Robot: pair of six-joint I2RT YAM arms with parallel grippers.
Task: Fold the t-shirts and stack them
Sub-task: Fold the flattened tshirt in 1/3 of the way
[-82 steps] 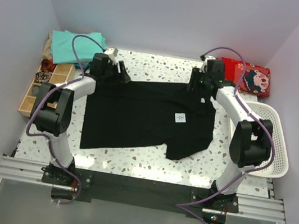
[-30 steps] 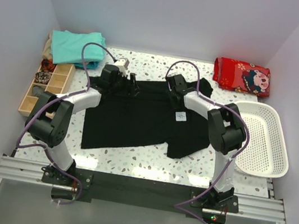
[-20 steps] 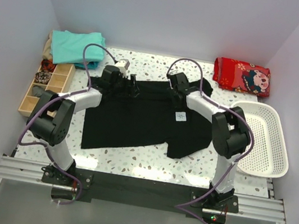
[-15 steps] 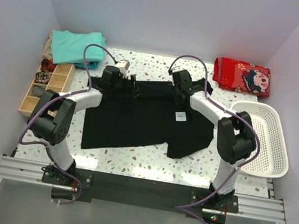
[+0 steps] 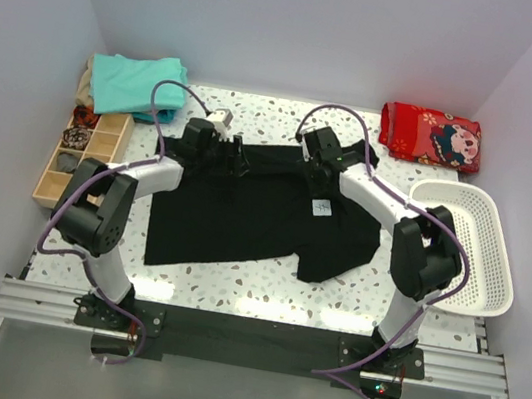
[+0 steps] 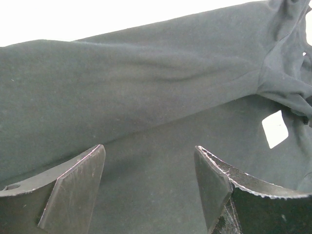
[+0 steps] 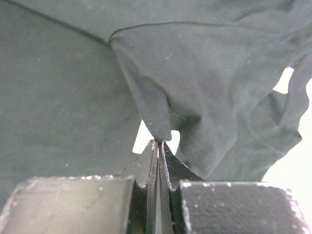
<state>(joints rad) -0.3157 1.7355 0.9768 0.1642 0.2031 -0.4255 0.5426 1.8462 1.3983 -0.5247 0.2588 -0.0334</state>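
Observation:
The black t-shirt (image 5: 245,206) lies spread flat on the table, its white square patch (image 5: 321,208) facing up right of centre. My right gripper (image 5: 314,167) is just behind the white patch, shut on a small pinch of black cloth (image 7: 157,127) held at the fingertips. My left gripper (image 5: 239,158) hovers over the far-left part of the shirt, open, with only flat black fabric (image 6: 146,87) between its fingers (image 6: 78,180). Folded teal t-shirts (image 5: 138,83) sit at the back left corner.
A folded red patterned cloth (image 5: 430,134) lies at the back right. A white mesh basket (image 5: 494,296) stands along the right side. A wooden compartment tray (image 5: 81,155) sits by the left wall, below the teal pile.
Both grippers came in from the shirt's far corners to its far middle. In the last second the right jaws pinched the cloth and the right elbow swung right; the left arm barely moved.

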